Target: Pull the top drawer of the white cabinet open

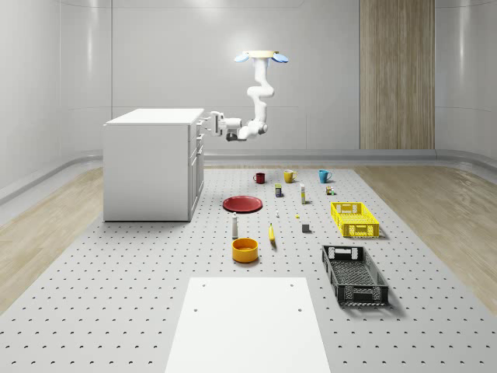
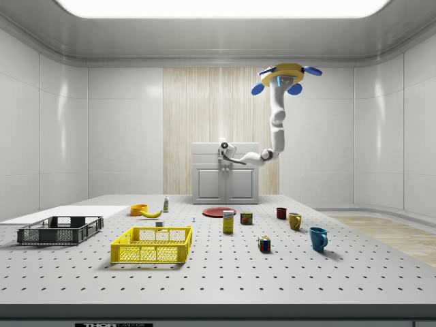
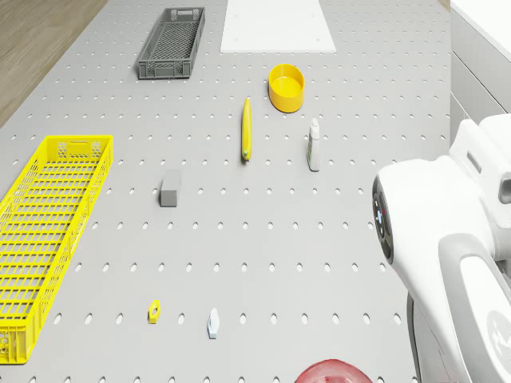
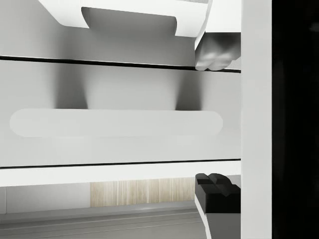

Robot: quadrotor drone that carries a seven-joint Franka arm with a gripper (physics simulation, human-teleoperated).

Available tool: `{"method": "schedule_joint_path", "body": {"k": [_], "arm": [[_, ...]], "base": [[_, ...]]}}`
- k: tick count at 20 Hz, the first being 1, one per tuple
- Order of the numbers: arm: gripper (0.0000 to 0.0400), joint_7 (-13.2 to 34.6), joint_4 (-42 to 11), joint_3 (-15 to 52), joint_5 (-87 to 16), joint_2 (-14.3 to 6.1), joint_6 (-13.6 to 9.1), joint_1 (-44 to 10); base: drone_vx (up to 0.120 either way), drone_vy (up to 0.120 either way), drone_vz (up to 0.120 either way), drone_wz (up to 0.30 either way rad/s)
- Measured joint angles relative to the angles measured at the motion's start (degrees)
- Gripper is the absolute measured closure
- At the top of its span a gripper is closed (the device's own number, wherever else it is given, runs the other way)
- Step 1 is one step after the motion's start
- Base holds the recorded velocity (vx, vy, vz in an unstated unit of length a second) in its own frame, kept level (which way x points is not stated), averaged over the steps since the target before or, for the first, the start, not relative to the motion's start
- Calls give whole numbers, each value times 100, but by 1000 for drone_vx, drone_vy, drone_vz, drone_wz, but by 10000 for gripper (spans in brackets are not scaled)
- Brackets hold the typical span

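Simulated robotics test lab, not a home. Bare pale wall panels w/ one wood strip [image 2: 221, 129], glowing ceiling panel [image 2: 225, 7], wide grey pegboard floor [image 1: 116, 295] dotted w/ holes. Test props laid out in rows below and beside the arm: mugs [image 1: 289, 176], crates [image 1: 354, 218], bowl [image 1: 245, 249], banana [image 1: 272, 234]. Lone white cabinet [image 1: 151, 167] right at the gripper [image 1: 211, 123].

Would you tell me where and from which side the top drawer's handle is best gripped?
Grip the handle on its long horizontal bar, coming straight at the top drawer from the front, jaws above and below it. The bar seems to stand off the face, leaving room behind. The gripper is lined up that way, open, while the drone hovers in front of the white cabinet.
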Motion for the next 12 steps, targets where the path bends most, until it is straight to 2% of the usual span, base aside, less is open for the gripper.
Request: {"method": "schedule_joint_path", "body": {"k": [12], "arm": [[95,63,-64,38,-54,-83,-147,-103]], "base": [[0,0,0,0]]}}
